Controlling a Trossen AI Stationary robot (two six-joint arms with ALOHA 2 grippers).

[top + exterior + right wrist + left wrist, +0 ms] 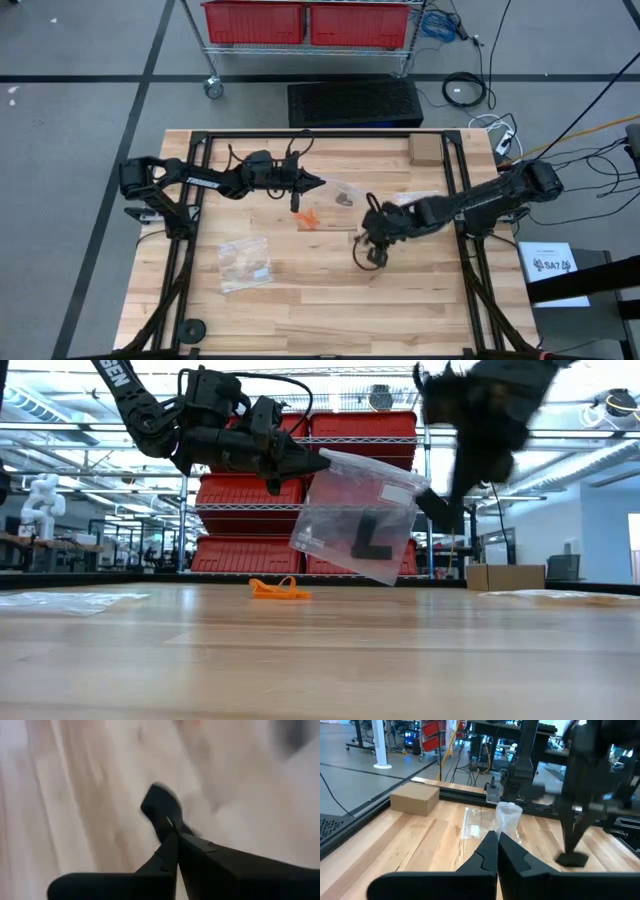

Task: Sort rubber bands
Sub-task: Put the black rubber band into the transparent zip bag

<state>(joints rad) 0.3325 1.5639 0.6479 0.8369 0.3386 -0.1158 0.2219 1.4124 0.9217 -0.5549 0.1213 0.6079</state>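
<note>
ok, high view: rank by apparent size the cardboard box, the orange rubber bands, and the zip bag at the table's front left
1. Zip bag, clearly largest.
2. Cardboard box.
3. Orange rubber bands, smallest, a little cluster.
All rest on the table, so camera distance hardly skews the ranking.

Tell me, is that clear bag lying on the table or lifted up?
Lifted. The clear bag hangs tilted in the air, pinched at a corner by the left gripper, well above the wooden table.

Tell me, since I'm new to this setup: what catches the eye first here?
A clear plastic bag hangs in mid-air above the table's middle, pinched at a corner by the left gripper. Below it, orange rubber bands lie on the wooden table. The right gripper, jaws shut, sits nearer the front edge.
</note>
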